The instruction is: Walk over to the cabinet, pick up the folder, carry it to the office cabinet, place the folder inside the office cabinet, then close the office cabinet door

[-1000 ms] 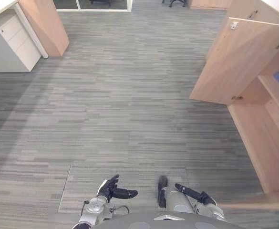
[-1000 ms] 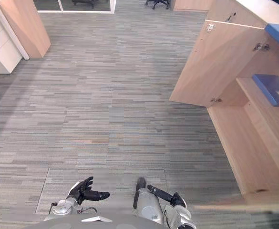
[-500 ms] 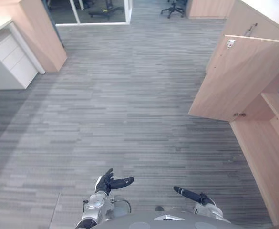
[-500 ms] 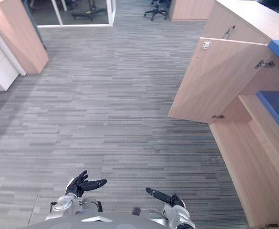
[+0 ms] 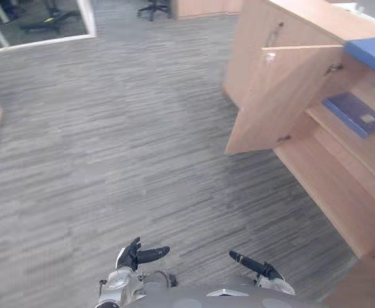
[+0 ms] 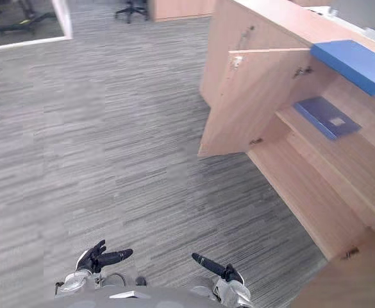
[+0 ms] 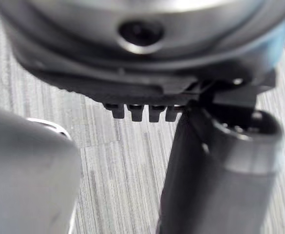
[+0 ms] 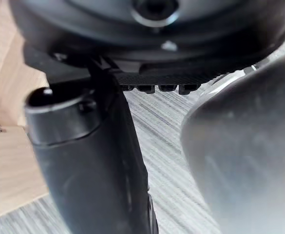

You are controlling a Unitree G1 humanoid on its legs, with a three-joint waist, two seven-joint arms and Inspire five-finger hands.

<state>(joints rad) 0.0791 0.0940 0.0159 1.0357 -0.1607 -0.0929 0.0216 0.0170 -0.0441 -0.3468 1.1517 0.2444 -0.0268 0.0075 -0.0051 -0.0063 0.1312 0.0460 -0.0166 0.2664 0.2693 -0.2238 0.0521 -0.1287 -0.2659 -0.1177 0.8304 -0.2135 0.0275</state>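
Right hand (image 5: 251,263) and left hand (image 5: 136,256) are wide, empty; cabinet door (image 5: 270,96) stands open ahead-right of the right hand; a tight approach risks collision.

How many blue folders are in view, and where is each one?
2. One blue folder lies on top of the cabinet; the other folder lies on a shelf inside it, beside the open door. More may be hidden deeper inside.

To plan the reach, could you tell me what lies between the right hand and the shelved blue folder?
Between right hand and folder: bare carpet, then the cabinet's lower board, per the right eye view.
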